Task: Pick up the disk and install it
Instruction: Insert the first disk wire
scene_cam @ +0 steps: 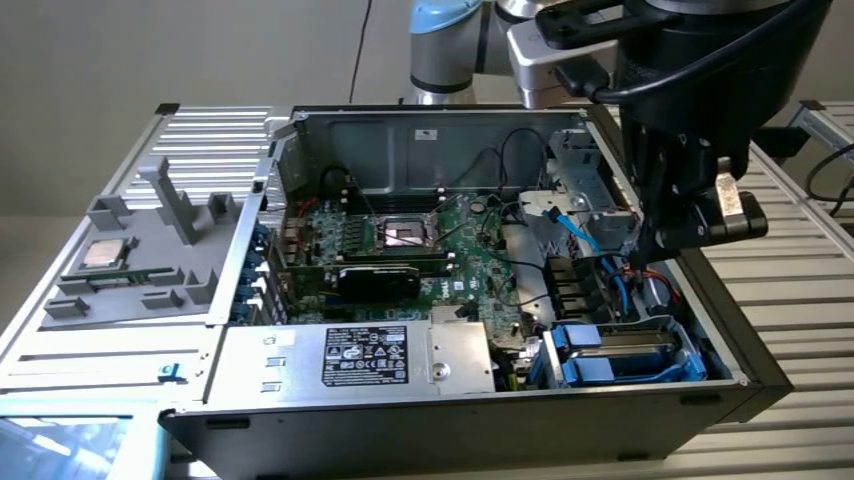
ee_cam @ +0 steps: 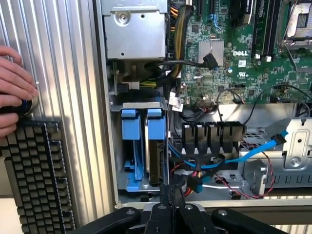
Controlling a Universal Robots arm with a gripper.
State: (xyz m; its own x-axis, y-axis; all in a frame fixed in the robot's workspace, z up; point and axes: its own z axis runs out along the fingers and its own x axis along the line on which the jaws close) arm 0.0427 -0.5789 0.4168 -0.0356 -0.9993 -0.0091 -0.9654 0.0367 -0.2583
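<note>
The blue-framed disk [ee_cam: 156, 132] stands on edge, seemingly seated in the drive bay [ee_cam: 127, 183].

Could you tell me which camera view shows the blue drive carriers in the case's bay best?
The wrist view: the blue drive carriers stand side by side, seen almost head-on. The exterior view shows them obliquely, low in the case toward the exterior view's right.

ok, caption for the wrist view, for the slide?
Gripper, jaws shut, at the drive bay, where the disk sits in its blue carrier.
</note>
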